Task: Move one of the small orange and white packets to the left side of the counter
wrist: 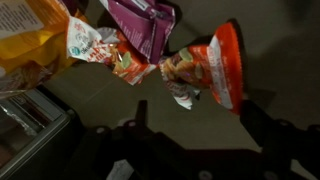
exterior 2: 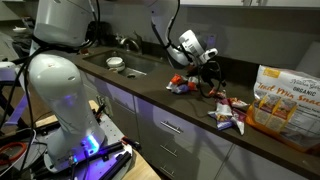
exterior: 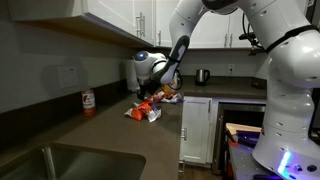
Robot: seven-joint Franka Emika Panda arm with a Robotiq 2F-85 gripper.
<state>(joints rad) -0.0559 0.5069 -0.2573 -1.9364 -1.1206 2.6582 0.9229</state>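
The arm point(exterior: 290, 70) point(exterior 2: 55, 75) is built of fat, rounded, glossy white shells with dark seams at the joints. A blue light point(exterior 2: 92, 146) glows at its base. A black cable point(exterior 2: 163, 25) runs along the forearm. The wrist head point(exterior: 146, 68) is white and black. The claw point(exterior 2: 210, 70) is black.

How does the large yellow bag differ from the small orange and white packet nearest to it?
The large yellow bag is far bigger than the small orange and white packet. The bag stands upright; the packet lies flat. The bag is yellow and white with printed words; the packet is orange and white. Both rest on the dark counter.
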